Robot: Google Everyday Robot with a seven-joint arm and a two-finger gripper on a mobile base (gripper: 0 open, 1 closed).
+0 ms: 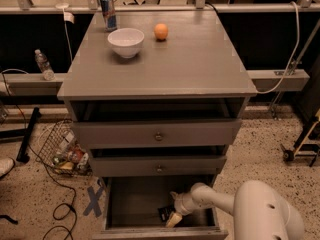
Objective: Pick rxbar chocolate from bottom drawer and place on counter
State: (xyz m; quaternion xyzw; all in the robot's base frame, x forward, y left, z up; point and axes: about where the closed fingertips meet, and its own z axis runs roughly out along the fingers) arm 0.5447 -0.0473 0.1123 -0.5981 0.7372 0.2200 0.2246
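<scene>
The bottom drawer (pixel 131 200) is pulled open under the two knobbed drawers, with a dark inside. The rxbar chocolate (pixel 163 213) lies as a small black wrapper on the drawer floor near the front right. My gripper (pixel 173 217) reaches down into the drawer from the white arm at the lower right; its pale fingertips sit right at the bar, touching or just beside it. The counter (pixel 195 64) is the broad grey top of the cabinet.
On the counter stand a white bowl (pixel 125 41), an orange (pixel 160 31) and a blue can (pixel 107 13). A wire basket of items (pixel 64 149) and cables lie on the floor at the left. A blue tape cross (pixel 94 202) marks the floor.
</scene>
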